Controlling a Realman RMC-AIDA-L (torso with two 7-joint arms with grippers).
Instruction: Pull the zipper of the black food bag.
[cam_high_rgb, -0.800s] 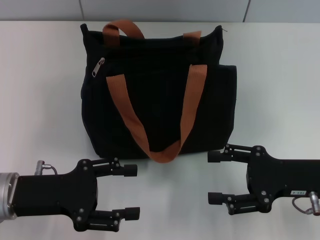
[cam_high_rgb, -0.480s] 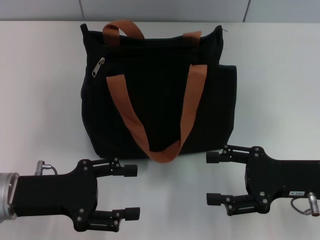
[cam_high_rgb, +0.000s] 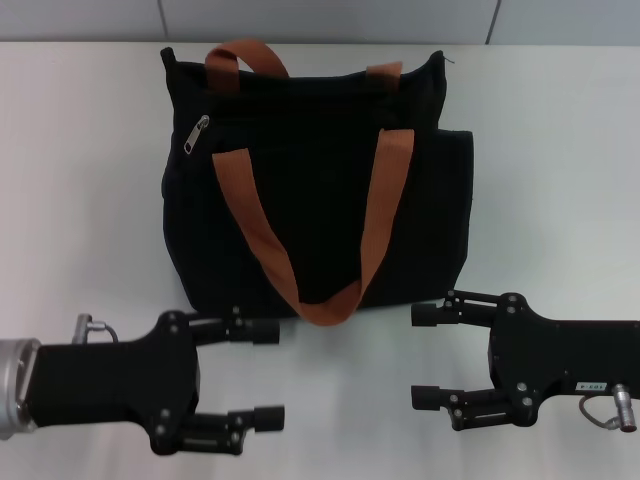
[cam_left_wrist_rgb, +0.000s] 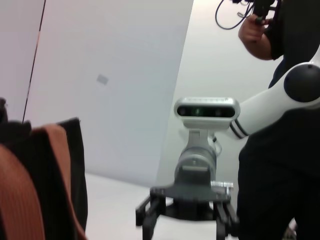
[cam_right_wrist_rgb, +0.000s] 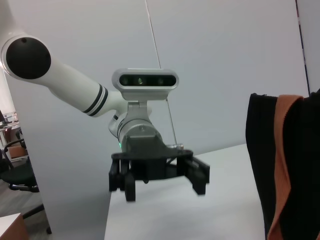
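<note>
Now the left gripper (cam_high_rgb: 266, 371), released, is tilting and edging toward the black food bag (cam_high_rgb: 320, 170); right gripper (cam_high_rgb: 427, 355) is waiting, released too. The zipper (cam_high_rgb: 196, 135) is lying untouched at the bag's upper-left corner.

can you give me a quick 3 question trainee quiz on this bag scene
1. True or false: the left gripper is already closed on the zipper pull.
2. Multiple choice: where does the zipper pull sit on the black food bag in the head view? A) toward the robot's left end B) toward the robot's right end C) in the middle, under the handles
3. Short answer: what colour are the bag's handles, and how do the jaws of the right gripper stand?

Key
1. False: it is open, near the bag's bottom edge, far from the pull.
2. A
3. Orange-brown; the jaws stand open, holding nothing.
</note>
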